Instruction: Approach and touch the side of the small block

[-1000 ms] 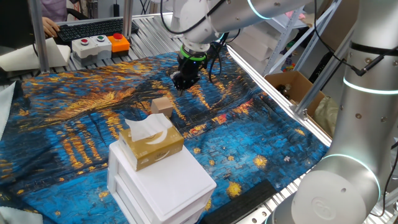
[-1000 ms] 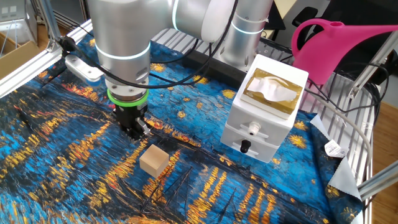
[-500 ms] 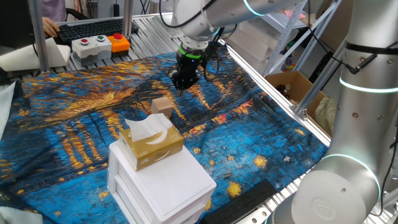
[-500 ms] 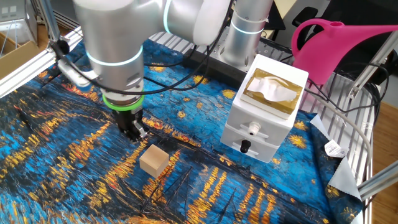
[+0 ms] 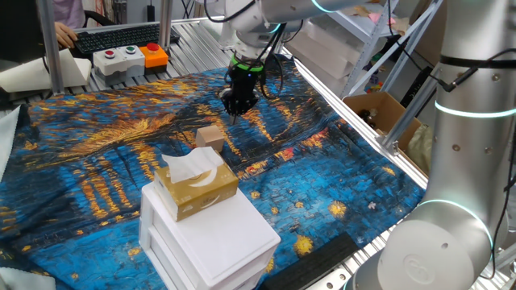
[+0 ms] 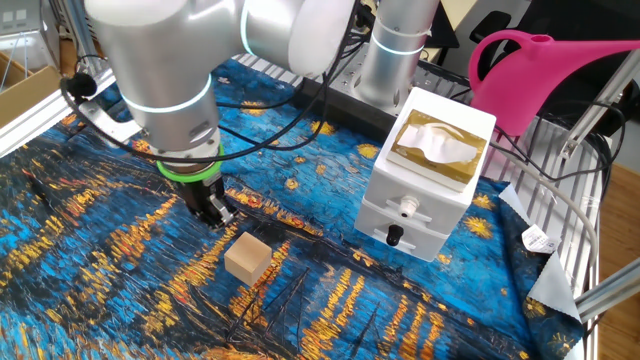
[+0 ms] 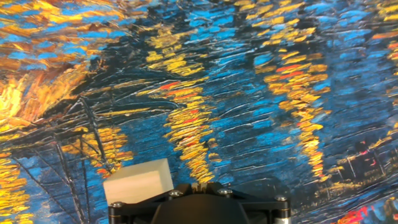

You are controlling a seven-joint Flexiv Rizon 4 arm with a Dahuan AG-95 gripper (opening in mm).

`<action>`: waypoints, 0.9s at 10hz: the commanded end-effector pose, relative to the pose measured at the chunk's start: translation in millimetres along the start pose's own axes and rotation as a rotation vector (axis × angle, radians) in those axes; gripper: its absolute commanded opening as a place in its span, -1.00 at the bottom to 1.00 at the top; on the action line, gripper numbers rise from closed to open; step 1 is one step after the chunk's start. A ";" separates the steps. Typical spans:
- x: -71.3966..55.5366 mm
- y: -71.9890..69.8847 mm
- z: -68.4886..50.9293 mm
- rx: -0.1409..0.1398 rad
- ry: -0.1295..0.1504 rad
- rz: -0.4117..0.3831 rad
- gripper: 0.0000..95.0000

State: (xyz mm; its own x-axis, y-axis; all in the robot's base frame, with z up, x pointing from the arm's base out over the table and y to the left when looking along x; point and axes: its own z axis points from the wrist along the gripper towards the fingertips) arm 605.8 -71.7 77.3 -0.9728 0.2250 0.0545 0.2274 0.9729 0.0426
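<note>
Small block (image 5: pixel 210 138) (image 6: pixel 247 257) (image 7: pixel 138 182) sitting flat on the blue-and-gold painted cloth (image 5: pixel 97 153) (image 6: pixel 90 260) (image 7: pixel 249 93), roughly mid-table, nothing on top of it. Plain light tan, no markings. In the hand view, tucked at the bottom edge, left of centre, partly cut off by the black gripper body.

Gripper (image 5: pixel 238 106) (image 6: pixel 213 210) close by but apart from the block, tips held well above the cloth. In one fixed view, up and to the right of the block, farther back; in the other fixed view, up and to the left. Fingers look pressed close together, no real gap showing, nothing held.

Farther out: yellow-gold tissue box (image 5: pixel 196 182) (image 6: pixel 436 150) with white tissue poking up, parked on top of the white drawer box (image 5: pixel 211 238) (image 6: pixel 420 205), well apart from the block. Pink watering can (image 6: pixel 545 75) off past the table's right side in the other fixed view. Button box (image 5: pixel 129 57) with an orange end at the far edge, cardboard box (image 5: pixel 379 113) off the right side.
</note>
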 end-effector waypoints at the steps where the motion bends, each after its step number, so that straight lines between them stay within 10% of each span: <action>1: -1.1 1.4 1.1 0.001 0.005 -0.006 -1.00; 9: -14.6 14.5 23.4 0.037 0.020 -0.001 -1.00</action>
State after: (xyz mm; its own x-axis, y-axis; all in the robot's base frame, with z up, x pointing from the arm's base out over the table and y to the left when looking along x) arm 620.6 -60.6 54.8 -0.9714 0.2245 0.0772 0.2256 0.9742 0.0056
